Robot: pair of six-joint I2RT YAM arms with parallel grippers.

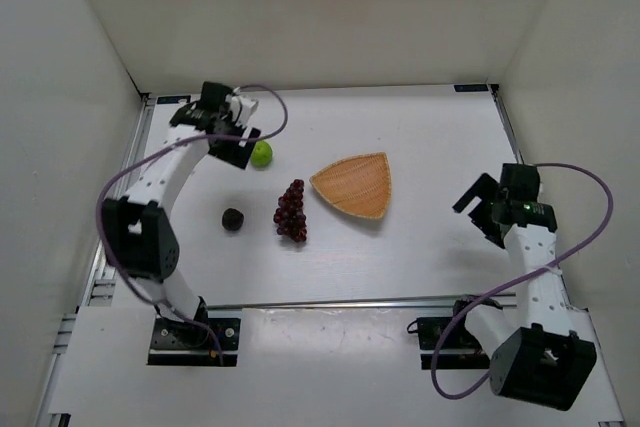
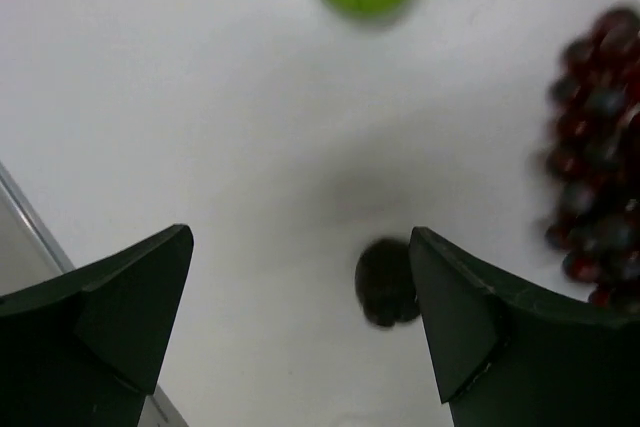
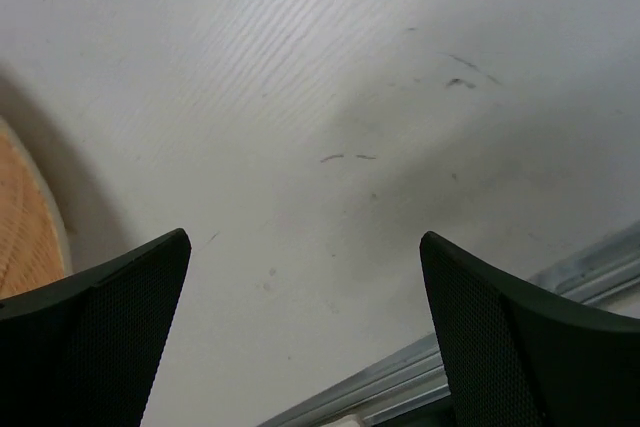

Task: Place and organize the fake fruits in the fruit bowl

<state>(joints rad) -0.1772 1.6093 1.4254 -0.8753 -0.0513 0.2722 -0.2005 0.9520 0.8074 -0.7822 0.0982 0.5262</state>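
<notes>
On my feed I see a white table boxed in by 3 plain white walls: the back wall, the left wall and the right wall. A metal rail runs along the table's left edge, and a thin metal strip crosses it near the front. Up close, the tabletop carries a few faint dark scuff marks — another rail borders it there.

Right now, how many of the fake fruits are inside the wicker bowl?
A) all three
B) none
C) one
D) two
B: the bowl is bare inside, while the apple, grape bunch and plum all lie on the table on the left arm's side of it.
</notes>
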